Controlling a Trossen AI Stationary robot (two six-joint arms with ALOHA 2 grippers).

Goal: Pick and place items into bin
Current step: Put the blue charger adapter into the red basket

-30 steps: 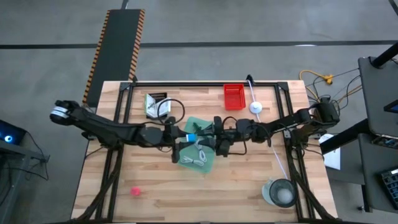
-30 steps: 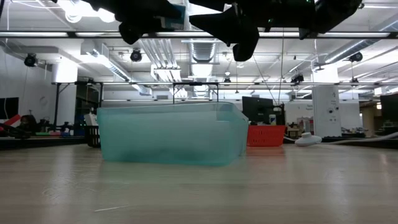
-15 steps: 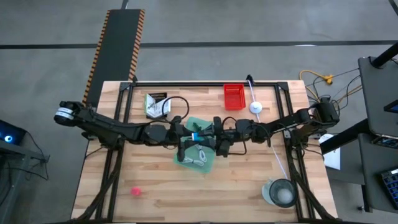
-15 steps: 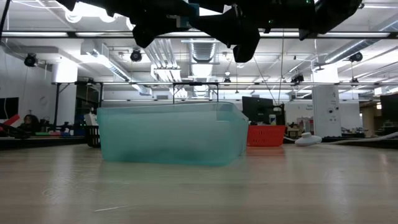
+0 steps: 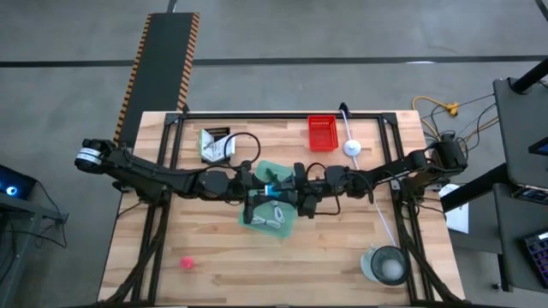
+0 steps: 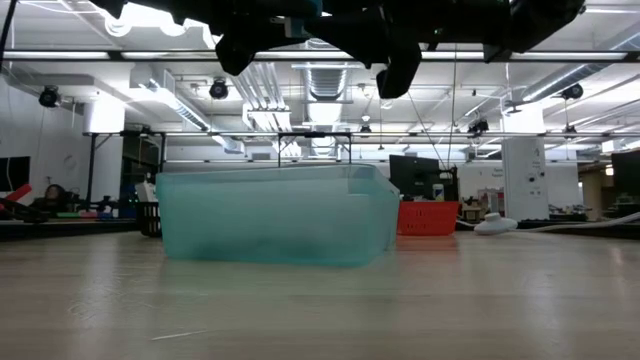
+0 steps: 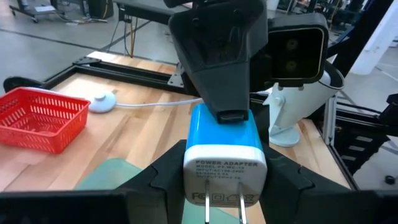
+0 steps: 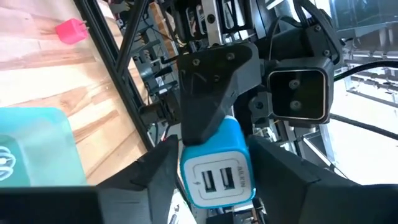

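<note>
From above, the left gripper (image 5: 257, 181) and right gripper (image 5: 287, 182) meet over the translucent green plastic bin (image 5: 276, 224), and both wrist views show each clamping the blue-and-white USB wall charger (image 7: 224, 152) between them.

Low view crops both arms overhead — bin (image 6: 275, 215) contents blurred behind frosted walls.

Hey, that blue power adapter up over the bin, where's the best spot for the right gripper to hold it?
Probably across the two flat blue sides of the power adapter at its USB-port end, coming in opposite the prongs. The left gripper clamps the prong end on the other pair of faces, so the boxy port end stays free. The right gripper sits there now.
</note>
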